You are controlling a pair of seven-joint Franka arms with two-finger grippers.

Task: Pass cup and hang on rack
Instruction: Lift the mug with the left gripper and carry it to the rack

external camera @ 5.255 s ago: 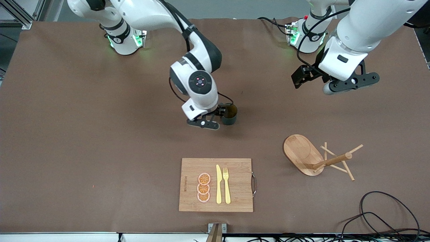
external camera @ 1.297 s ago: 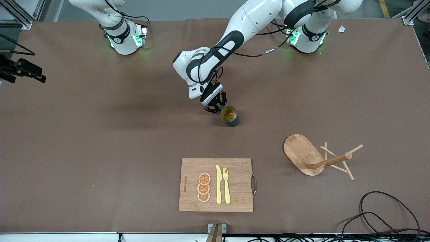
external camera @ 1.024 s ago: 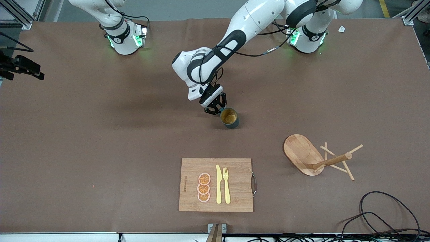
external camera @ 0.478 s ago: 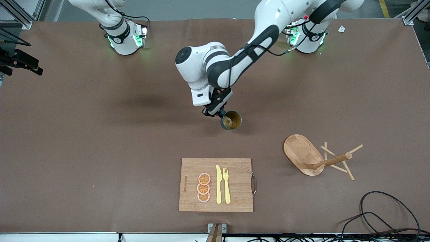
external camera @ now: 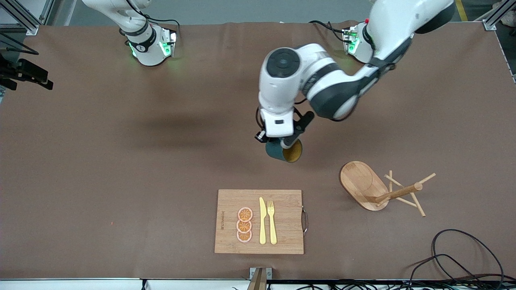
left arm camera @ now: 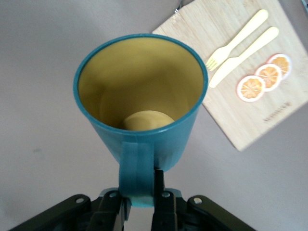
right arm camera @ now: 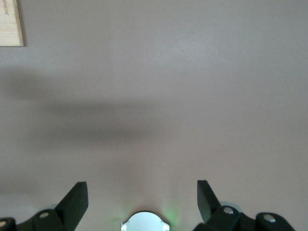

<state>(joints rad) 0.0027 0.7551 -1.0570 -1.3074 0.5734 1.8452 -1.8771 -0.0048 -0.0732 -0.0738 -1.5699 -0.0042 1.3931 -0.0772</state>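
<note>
The cup (external camera: 284, 151) hangs tipped in the air over the bare table, above the cutting board (external camera: 259, 222). The left gripper (external camera: 282, 141) pinches its handle (left arm camera: 137, 171), arm bent down. The right gripper (right arm camera: 143, 199) waits over the table's edge, fingers spread wide.

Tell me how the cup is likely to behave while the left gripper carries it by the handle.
The cup looks rigid, so it should not flex. The left gripper is shut on only its small handle, so it may swing or twist during fast moves. It is already tilted in the air, mouth toward the rack; it looks empty, so probably light.
</note>
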